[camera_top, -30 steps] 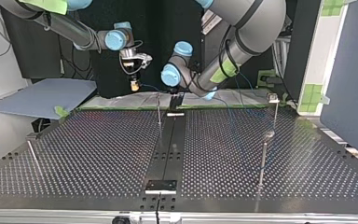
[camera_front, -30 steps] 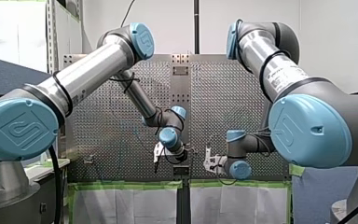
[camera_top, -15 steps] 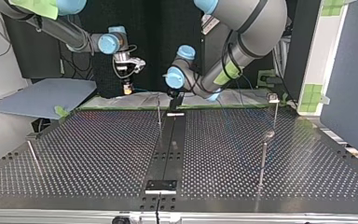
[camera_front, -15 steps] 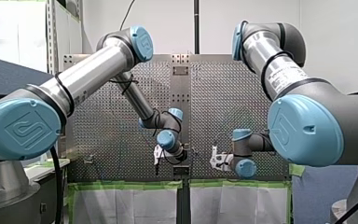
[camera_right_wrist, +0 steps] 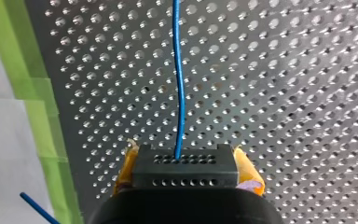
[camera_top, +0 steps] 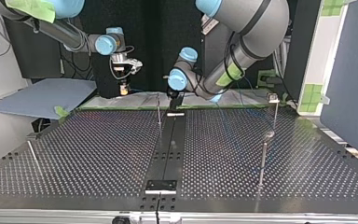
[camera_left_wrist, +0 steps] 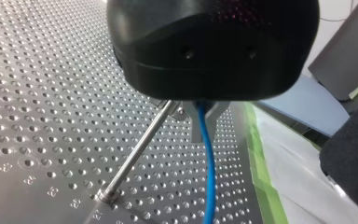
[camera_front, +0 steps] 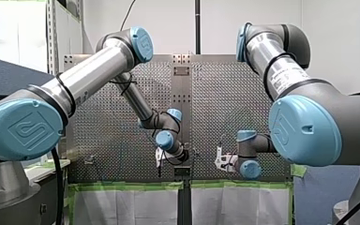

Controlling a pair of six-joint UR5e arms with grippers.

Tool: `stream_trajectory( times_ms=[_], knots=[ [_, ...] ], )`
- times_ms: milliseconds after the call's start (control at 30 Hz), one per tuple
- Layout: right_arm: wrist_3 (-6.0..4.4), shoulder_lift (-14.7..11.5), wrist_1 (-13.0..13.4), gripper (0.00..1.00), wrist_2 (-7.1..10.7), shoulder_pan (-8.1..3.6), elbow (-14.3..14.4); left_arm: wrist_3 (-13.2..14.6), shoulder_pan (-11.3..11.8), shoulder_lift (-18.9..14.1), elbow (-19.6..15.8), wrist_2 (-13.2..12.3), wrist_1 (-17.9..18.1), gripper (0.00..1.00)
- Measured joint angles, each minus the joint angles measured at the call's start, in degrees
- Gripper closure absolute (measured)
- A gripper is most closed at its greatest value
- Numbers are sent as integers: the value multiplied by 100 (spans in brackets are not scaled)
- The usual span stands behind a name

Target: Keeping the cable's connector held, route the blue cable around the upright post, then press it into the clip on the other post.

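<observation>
Nearest in the top view, one black plate (camera_top: 161, 186) lies at the near edge of the perforated table (camera_top: 98, 154). Behind it I count four thin metal posts. The left post (camera_top: 33, 157) and the right post (camera_top: 262, 161) come first. Further back are the middle post (camera_top: 159, 110), upright by the centre strip, and the far post (camera_top: 275, 114) at the view's right, with one small clip (camera_top: 273, 97) on top.

At the far edge, lined with one strip of green tape (camera_right_wrist: 32, 93), hang the two grippers. My left gripper (camera_left_wrist: 196, 130) sits just beside the middle post's top. Its metal fingers (camera_left_wrist: 216, 112) are closed around the single blue cable (camera_left_wrist: 207, 177), which drops beside that post. I cannot tell whether cable and post touch.

My right gripper (camera_right_wrist: 186, 170) hangs toward the view's left, apart from the middle post. Its two yellow pads (camera_right_wrist: 248, 173) are clamped on the one black connector (camera_right_wrist: 185, 161), and the cable runs straight out from it over the holes. Both grippers are well apart from the clip.
</observation>
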State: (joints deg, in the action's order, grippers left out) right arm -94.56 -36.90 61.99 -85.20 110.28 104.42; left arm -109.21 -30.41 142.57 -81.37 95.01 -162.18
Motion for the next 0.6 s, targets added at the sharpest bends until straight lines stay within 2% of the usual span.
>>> stream_trajectory(
  times_ms=[433,600],
  knots=[
    [-40,94,-251,100,19,-167,-234,-328,100,-3,0,-290,23,98],
    [-45,95,-321,100,26,-236,-327,-541,158,-2,0,-500,157,98]
  ],
)
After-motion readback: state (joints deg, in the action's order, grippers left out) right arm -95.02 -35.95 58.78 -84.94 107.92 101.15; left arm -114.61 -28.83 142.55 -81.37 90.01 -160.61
